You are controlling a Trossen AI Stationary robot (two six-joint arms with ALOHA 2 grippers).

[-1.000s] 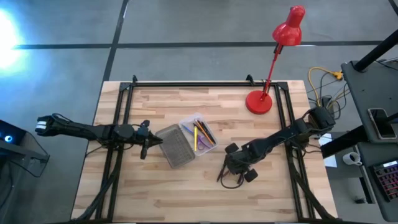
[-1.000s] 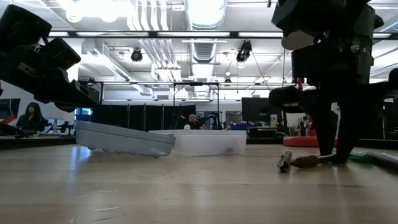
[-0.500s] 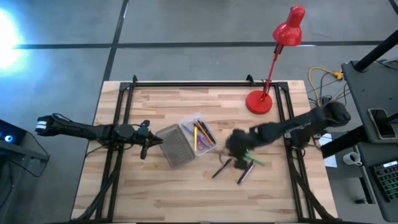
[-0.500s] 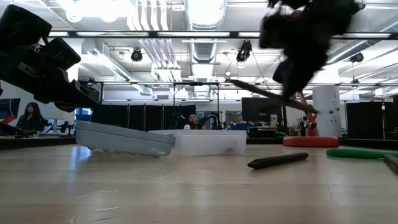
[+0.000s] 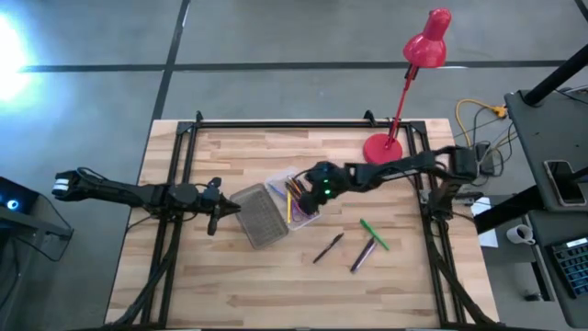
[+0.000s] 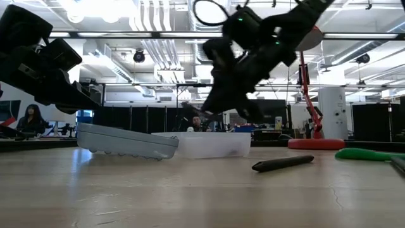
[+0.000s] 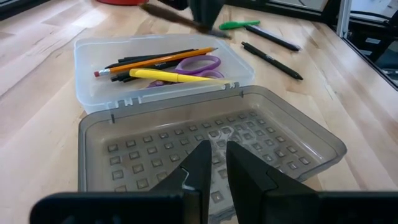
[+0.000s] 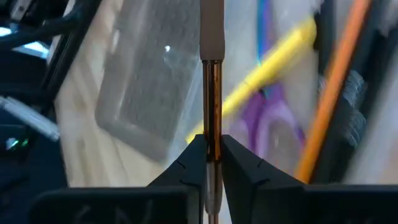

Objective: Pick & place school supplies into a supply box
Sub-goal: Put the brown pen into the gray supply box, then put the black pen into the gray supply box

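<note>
Now the wooden table (image 5: 230, 285) carries the open supply box (image 5: 276, 210), its clear half holding pencils and scissors (image 7: 198, 64); the right gripper (image 5: 319, 187) hovers above it, fingers pinched on a brown pen (image 8: 212, 93); the left gripper (image 5: 217, 210), nearly closed, holds the ribbed lid (image 7: 211, 140) by its rim.

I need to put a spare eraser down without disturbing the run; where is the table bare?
Bare wood: the near-left corner of the table, and the far strip left of the red lamp. Crowded: the middle, with the supply box, the right gripper over it, and three pens lying right of it.
</note>
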